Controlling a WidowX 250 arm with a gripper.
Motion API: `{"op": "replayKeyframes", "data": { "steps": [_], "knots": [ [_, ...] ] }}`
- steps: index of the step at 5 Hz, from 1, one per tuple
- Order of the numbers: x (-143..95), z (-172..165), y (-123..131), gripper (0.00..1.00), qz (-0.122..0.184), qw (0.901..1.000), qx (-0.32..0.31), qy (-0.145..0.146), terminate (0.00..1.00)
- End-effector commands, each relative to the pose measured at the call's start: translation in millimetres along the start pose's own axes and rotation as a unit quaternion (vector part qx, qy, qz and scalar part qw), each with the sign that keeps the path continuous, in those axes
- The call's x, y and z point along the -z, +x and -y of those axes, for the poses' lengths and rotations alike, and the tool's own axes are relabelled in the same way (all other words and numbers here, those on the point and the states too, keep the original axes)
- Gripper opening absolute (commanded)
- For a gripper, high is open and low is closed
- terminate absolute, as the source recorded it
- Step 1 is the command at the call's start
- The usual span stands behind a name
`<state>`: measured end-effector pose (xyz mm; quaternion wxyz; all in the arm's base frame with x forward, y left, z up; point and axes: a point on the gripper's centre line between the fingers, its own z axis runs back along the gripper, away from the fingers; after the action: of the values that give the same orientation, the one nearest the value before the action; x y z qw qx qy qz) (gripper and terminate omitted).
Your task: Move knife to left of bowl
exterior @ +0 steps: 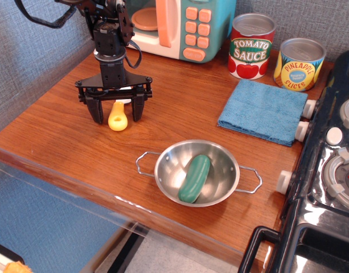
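The knife (118, 119) lies on the wooden counter, its yellow handle with the hole pointing toward the front edge; its white blade is mostly hidden under the gripper body. My gripper (117, 112) hangs straight over it, open, with one finger on each side of the handle and clear of it. The steel bowl (221, 170) sits to the right and nearer the front edge, with a green pickle toy (194, 178) lying in it.
A toy microwave (174, 25) stands at the back. Two tins, tomato sauce (251, 45) and pineapple slices (299, 63), stand back right. A blue cloth (263, 111) lies by the black stove (333, 170). The counter's front edge (77, 170) drops off.
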<state>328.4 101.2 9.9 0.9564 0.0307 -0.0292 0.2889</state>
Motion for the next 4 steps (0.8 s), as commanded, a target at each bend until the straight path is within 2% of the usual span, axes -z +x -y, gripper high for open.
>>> {"op": "replayKeyframes", "data": {
  "steps": [1, 2, 3, 4],
  "knots": [
    [-6.7, 0.2, 2.5, 0.0, 0.015, 0.9998, 0.005, 0.014, 0.0],
    [-8.3, -0.6, 2.3, 0.0, 0.017, 0.9997, 0.005, 0.013, 0.0],
    [-24.4, 1.9, 4.6, 0.0, 0.028, 0.9994, 0.017, -0.01, 0.0],
    [-50.9, 7.2, 9.1, 0.0, 0.045, 0.9965, 0.046, -0.053, 0.0]
  ]
}}
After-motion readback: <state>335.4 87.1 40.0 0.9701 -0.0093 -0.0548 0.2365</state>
